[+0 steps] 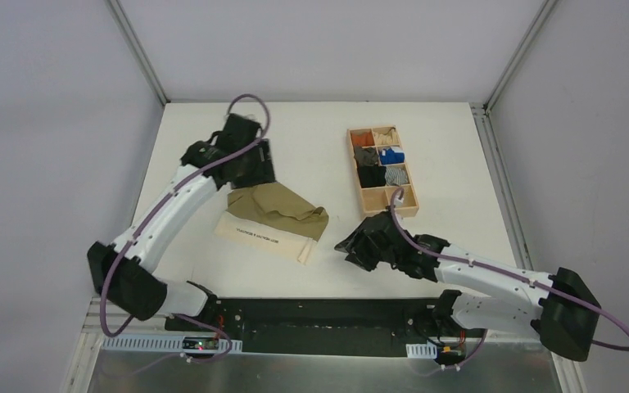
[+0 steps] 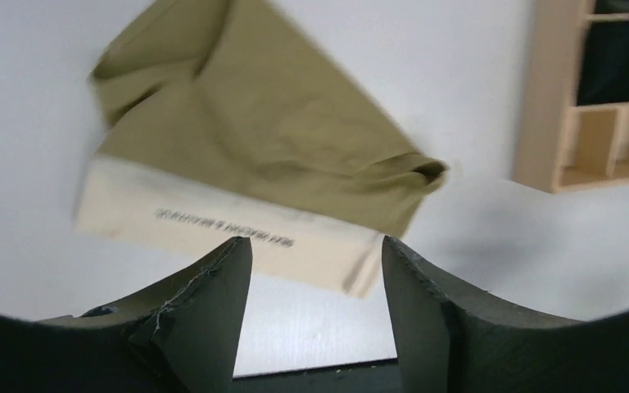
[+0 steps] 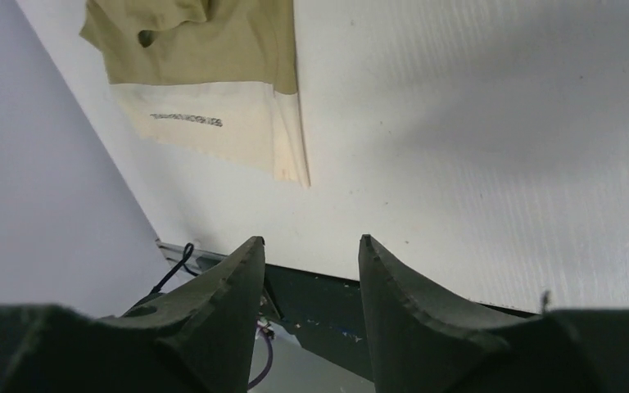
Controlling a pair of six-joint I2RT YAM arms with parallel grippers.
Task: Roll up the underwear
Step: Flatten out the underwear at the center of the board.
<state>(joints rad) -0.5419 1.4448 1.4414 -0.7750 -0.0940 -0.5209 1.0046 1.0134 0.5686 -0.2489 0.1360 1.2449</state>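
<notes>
The olive-khaki underwear (image 1: 278,211) lies crumpled flat on the white table, its cream waistband with dark lettering along the near side. It also shows in the left wrist view (image 2: 262,131) and the right wrist view (image 3: 205,49). My left gripper (image 1: 255,176) hovers at the garment's far left corner, open and empty (image 2: 315,254). My right gripper (image 1: 352,246) is to the right of the waistband's end, apart from it, open and empty (image 3: 309,246).
A wooden compartment tray (image 1: 383,169) with small orange, blue, black and grey fabric bundles stands at the right of the table, also at the edge of the left wrist view (image 2: 598,98). A black mounting plate (image 1: 319,315) runs along the near edge.
</notes>
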